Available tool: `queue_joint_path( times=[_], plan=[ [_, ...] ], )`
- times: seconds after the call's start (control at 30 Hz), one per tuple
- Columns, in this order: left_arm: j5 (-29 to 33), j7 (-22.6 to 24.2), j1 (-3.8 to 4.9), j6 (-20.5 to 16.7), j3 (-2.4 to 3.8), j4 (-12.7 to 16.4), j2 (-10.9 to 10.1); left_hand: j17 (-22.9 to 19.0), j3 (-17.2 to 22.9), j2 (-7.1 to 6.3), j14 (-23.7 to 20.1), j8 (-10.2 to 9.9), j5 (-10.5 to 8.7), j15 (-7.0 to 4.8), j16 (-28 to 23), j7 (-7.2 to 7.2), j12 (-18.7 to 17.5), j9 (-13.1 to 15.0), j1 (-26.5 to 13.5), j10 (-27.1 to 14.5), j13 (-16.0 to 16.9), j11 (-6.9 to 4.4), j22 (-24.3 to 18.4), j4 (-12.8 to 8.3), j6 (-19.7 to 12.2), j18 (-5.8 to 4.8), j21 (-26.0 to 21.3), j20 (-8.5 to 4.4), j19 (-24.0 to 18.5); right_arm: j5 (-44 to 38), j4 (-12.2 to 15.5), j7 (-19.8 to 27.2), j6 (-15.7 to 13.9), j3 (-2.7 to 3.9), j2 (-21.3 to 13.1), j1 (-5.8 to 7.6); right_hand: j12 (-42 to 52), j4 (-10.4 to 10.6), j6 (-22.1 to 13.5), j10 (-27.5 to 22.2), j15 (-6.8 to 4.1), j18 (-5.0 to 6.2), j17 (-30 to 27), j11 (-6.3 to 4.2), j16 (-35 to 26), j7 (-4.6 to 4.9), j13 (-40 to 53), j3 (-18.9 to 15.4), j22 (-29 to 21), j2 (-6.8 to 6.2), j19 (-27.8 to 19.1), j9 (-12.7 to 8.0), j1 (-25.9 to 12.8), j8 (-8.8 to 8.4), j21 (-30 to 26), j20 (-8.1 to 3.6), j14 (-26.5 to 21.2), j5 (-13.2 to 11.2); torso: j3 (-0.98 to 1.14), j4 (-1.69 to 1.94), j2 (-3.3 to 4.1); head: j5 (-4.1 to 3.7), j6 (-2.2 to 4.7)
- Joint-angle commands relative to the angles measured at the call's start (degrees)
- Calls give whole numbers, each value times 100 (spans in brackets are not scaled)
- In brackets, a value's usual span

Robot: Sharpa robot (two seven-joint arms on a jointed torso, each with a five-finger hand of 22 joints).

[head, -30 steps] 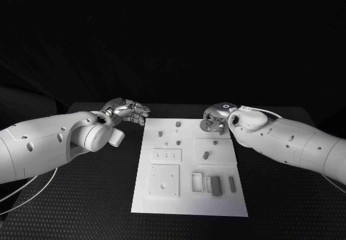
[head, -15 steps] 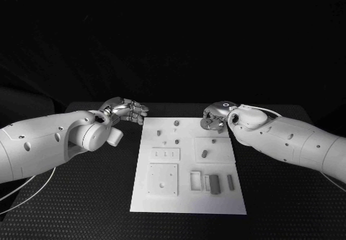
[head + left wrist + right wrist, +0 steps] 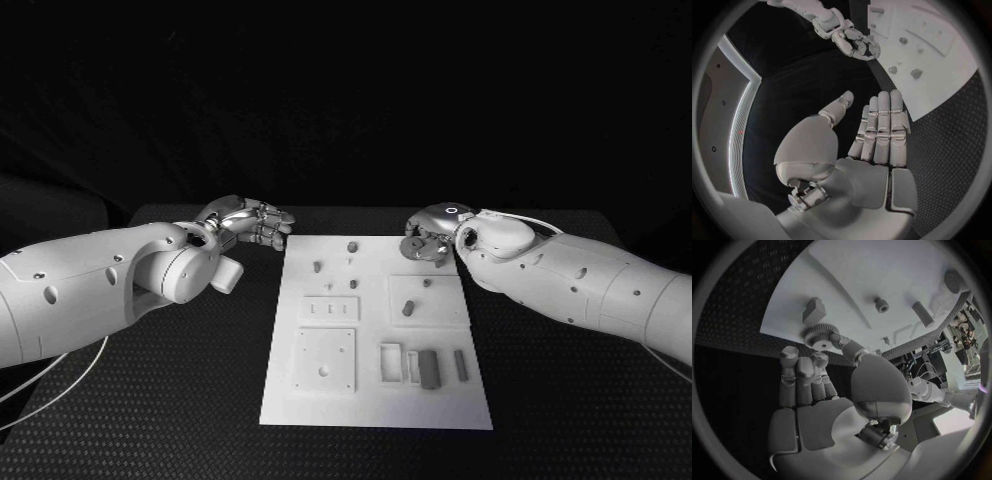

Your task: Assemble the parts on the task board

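The white task board (image 3: 375,395) lies lengthwise in the middle of the black table. Small grey parts stand or lie on it: pegs (image 3: 353,246) at the far end, a slotted piece (image 3: 408,309) in the middle, and rectangular blocks (image 3: 428,367) near the front. My right hand (image 3: 430,238) hovers at the board's far right corner and pinches a small toothed gear (image 3: 820,335) between thumb and a finger, just over the board's edge (image 3: 879,270). My left hand (image 3: 253,222) floats beside the far left corner, off the board, fingers straight, thumb apart, holding nothing (image 3: 873,145).
Black textured table surface (image 3: 173,400) surrounds the board on all sides. A white cable (image 3: 58,385) loops under my left arm. In the left wrist view the right hand (image 3: 848,37) shows across the board (image 3: 923,65).
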Motion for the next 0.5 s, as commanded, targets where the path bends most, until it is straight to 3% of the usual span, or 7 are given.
queue_joint_path(
  times=[0.03,0.3,0.5],
  plan=[
    [13,30,6,90,3,1,7,8,-22,2,-27,-37,-6,-8,-22,7,-28,6,-26,-43,9,6,9,-4,-24,118,-19,-45,3,-64,5,11,85,-15,-29,-26,36,-6,5,-40,23,272,-3,15,-8,28,-9,45,86,-46,-39,-5,24,-27,-37,9,-40,5,-2,-2,4,-12,-8],
    [13,28,5,95,3,0,-10,10,-22,4,-27,-37,-6,-8,-24,7,-29,9,-24,-42,12,6,11,-5,-24,119,-21,-45,3,-123,90,-122,-74,-15,-88,-28,75,-1,67,-45,40,272,7,32,10,45,-27,43,91,-23,-32,4,23,11,-29,14,-32,1,-3,-3,-3,-16,-9],
    [13,30,5,104,3,2,-6,12,-21,5,-27,-36,-6,-8,-26,7,-29,10,-24,-41,14,5,12,-5,-22,119,-23,-44,3,-131,93,-143,-34,-15,-93,-31,117,11,136,-39,58,272,49,51,35,65,-48,34,93,-8,-14,15,8,50,-17,14,12,0,-4,0,1,-35,1]
  ],
)
